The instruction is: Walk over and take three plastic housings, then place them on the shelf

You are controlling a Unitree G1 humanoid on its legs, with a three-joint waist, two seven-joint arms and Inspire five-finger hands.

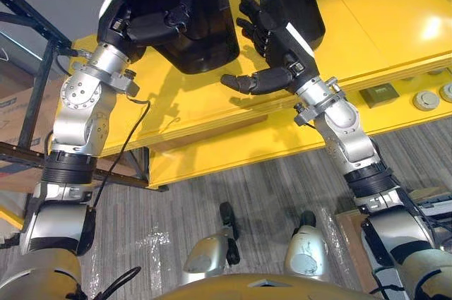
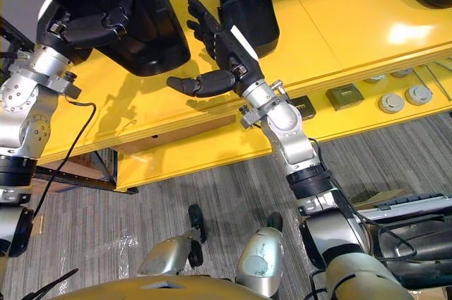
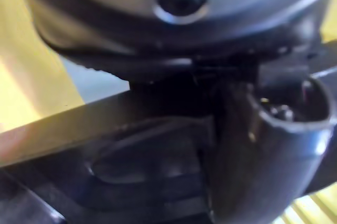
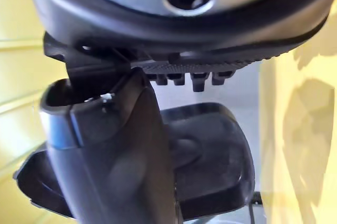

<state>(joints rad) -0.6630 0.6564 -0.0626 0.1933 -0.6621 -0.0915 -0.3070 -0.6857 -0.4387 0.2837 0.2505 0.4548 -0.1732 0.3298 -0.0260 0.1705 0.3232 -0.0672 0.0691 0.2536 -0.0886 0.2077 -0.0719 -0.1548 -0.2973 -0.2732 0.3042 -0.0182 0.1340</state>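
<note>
My left hand (image 1: 152, 26) grips a large black plastic housing (image 1: 201, 39), thumb curled across it, over the yellow table (image 1: 374, 39). My right hand (image 1: 277, 40), fingers straight and spread, is just beside a smaller housing (image 1: 300, 7) lying there.

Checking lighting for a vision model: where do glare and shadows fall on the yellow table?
Left eye view: white glare patch on the glossy yellow table, far right. Right eye view: shadows beneath the large black plastic housing in the left hand and beneath the right hand. Right wrist view: shadows on the table.
</note>
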